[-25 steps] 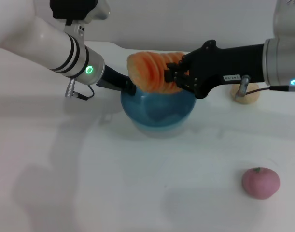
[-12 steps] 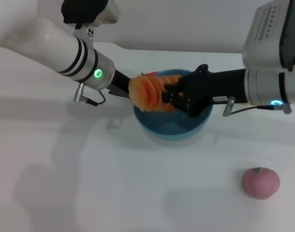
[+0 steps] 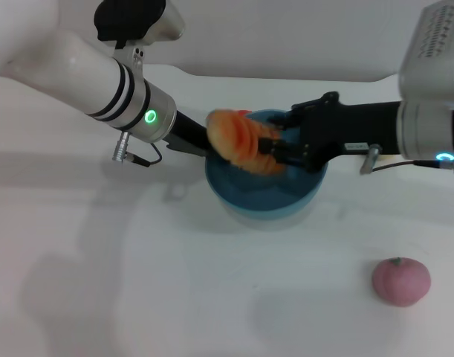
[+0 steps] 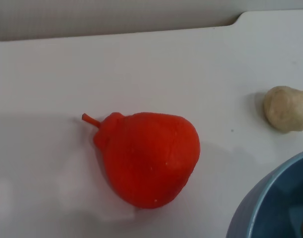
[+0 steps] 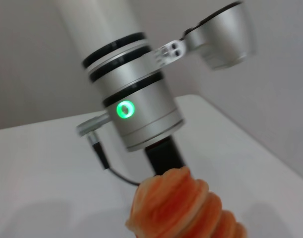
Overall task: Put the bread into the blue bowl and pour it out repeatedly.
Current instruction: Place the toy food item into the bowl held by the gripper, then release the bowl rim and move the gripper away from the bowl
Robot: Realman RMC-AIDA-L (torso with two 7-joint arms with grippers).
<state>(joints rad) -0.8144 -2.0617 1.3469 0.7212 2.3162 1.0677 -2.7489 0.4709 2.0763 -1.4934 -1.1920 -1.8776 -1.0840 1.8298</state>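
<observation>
— Releasing the bread [image 3: 245, 141], the right claw [image 3: 273, 151] hangs over the blue bowl [image 3: 264, 199], centre frame!

— And the left claw [image 3: 199, 141]?

— At the bowl's left rim (fingers hidden, can't tell). Pink fruit [image 3: 401, 280] sits lower right on the surface [image 3: 137, 282].

We see even, bright, diffuse light on the white table [image 3: 212, 297], with only soft grey shadows lying in front of and to the left of the blue bowl [image 3: 264, 201]. The bread [image 3: 241, 141] above the bowl is motion-blurred in the head view. A green lamp glows on the left arm [image 3: 100, 71]. The red pepper-like thing [image 4: 149, 158] is sharp, with small specular glints.
</observation>
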